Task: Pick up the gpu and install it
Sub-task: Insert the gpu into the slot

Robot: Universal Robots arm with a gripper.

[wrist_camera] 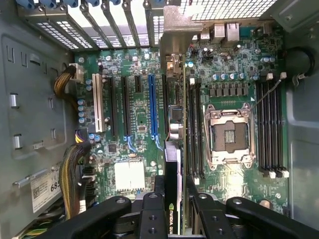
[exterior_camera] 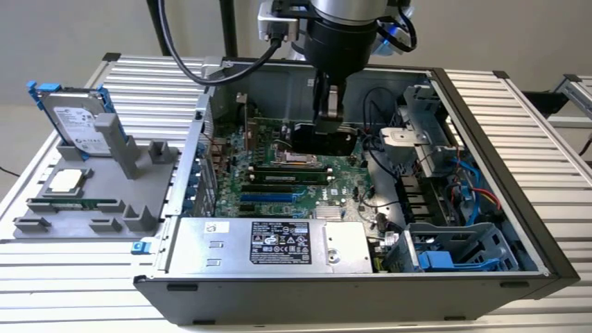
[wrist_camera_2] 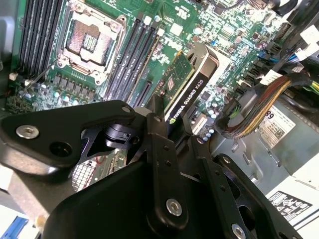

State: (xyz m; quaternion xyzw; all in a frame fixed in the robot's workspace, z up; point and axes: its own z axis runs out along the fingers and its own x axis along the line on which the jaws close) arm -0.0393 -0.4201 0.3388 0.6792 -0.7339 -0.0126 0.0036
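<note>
The tool (wrist_camera_2: 172, 127) grips the gpu (wrist_camera_2: 187, 87) edge-on, above the motherboard (wrist_camera: 134, 124) slots.

matt black gpu (wrist_camera_2: 187, 87) cooler, ribbed metal table (exterior_camera: 518, 125)

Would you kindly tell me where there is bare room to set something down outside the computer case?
The ribbed table lies bare on the exterior view's right of the computer case. The grey holder tray with the hard drive crowds the other side. Inside, the tool holds the gpu.
</note>
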